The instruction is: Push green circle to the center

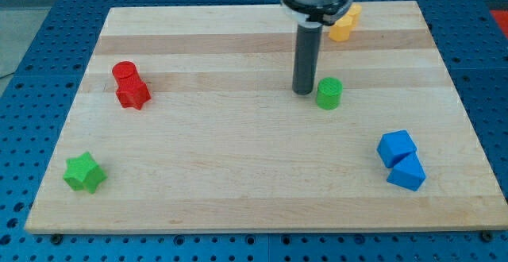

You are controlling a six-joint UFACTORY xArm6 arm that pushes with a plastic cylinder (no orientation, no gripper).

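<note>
Green circle [329, 93] sat right of centre in the frame, slightly above the middle, upright on the desk [238, 190]. My tip [305, 92] was just beside it on its left, touching or nearly so; couldn't tell which. No jaws on this rig, just the rod, so nothing spread or pinched. That placement looked wrong for the job: centre lies to the circle's left and a bit lower, so a push from where I stood would send it right, away from target. My read: I needed to go round to its upper right side, then push down-left.

Other blocks were well apart from that path: red pair [130, 86] at left, green star [83, 172] lower left, two blue blocks [401, 159] touching each other lower right, yellow block [344, 25] at top, partly hidden behind my arm. Short push needed, low collision risk.
</note>
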